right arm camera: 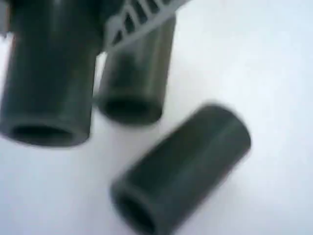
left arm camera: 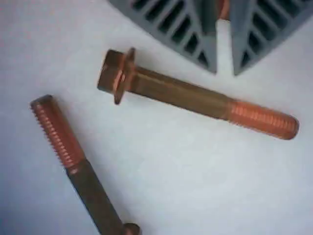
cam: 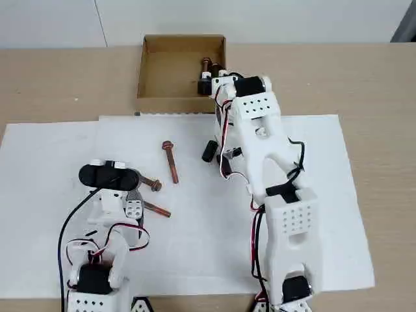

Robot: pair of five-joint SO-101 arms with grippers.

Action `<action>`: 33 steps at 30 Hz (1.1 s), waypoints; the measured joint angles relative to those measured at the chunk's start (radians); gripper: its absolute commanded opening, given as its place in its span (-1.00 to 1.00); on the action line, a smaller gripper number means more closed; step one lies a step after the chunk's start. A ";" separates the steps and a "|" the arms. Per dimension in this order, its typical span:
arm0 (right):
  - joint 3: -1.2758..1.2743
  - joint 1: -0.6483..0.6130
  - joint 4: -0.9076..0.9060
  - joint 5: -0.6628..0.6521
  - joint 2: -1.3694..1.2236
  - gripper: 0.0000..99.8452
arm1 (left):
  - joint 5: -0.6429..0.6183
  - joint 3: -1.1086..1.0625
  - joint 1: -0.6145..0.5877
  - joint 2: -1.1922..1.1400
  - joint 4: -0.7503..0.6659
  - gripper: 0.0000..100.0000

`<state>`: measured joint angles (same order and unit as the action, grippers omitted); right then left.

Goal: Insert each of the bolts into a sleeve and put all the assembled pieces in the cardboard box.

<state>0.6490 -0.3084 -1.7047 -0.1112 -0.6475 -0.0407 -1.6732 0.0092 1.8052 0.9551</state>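
Two copper bolts (left arm camera: 195,98) (left arm camera: 73,161) lie on the white paper just beyond my left gripper (left arm camera: 225,61). Its grey fingers (left arm camera: 186,29) stand almost together with a bit of copper between them. From above, a third bolt (cam: 158,209) sticks out of that gripper (cam: 138,207). My right gripper (cam: 224,159) hangs over the paper below the cardboard box (cam: 156,65). A black sleeve (right arm camera: 49,73) looms large against its ribbed finger (right arm camera: 137,19) and seems held. Two more sleeves (right arm camera: 134,78) (right arm camera: 181,166) rest on the paper. Two assembled pieces lie in the box.
The white paper (cam: 65,149) covers most of the wooden table (cam: 377,78). The right arm's wrist (cam: 250,88) reaches up to the box's near right corner. A black sleeve (cam: 209,151) lies beside that arm.
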 measured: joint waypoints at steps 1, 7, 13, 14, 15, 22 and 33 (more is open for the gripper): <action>-0.011 0.000 0.000 0.000 0.006 -0.99 | 0.000 0.000 0.000 0.000 0.000 -0.99; -0.023 0.000 0.000 0.000 0.009 -0.66 | 0.000 0.000 0.000 0.000 0.000 -0.99; -0.023 -0.002 0.000 0.000 0.002 -0.71 | 0.000 0.000 0.000 0.000 0.000 -0.99; -0.023 -0.002 0.000 0.000 0.000 -0.72 | 0.000 0.000 0.000 0.000 0.000 -0.99; -0.023 -0.002 0.000 0.000 -0.003 -0.72 | 0.000 0.000 0.000 0.000 0.000 -0.99; -0.021 0.006 0.000 0.000 -0.054 -0.73 | 0.000 0.000 0.000 0.000 0.000 -0.99; -0.008 0.008 0.008 -0.012 -0.130 -0.91 | 0.000 0.000 0.000 0.000 0.000 -0.99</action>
<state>0.6414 -0.3007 -1.6970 -0.1235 -0.7779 -0.0407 -1.6732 0.0092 1.8052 0.9551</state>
